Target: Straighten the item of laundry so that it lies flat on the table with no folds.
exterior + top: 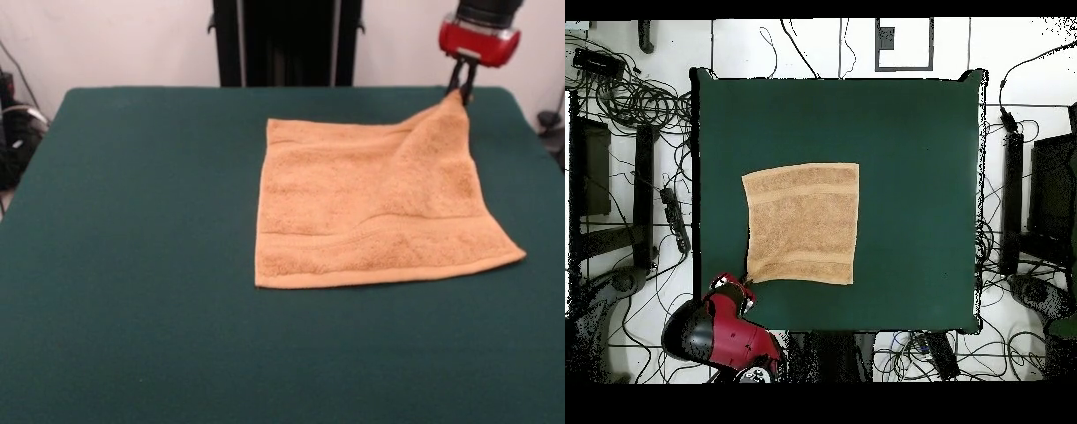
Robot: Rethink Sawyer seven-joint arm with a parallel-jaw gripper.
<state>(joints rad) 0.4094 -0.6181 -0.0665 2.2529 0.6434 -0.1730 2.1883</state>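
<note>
Tool [462, 91]: I see it pinched on towel's [375, 208] raised far corner; towel otherwise flat, square to worktop [132, 265].

Towel [375, 212]: no label, tag or lettering can be read on it.
Table [132, 265]: plain dark green, no markings.
Gripper [462, 88]: red housing above it bears no legible brand or number.
Arm [725, 335]: seen from overhead, red and black casing; any printing there may be too small to make out.
Overall: no readable text anywhere.
</note>
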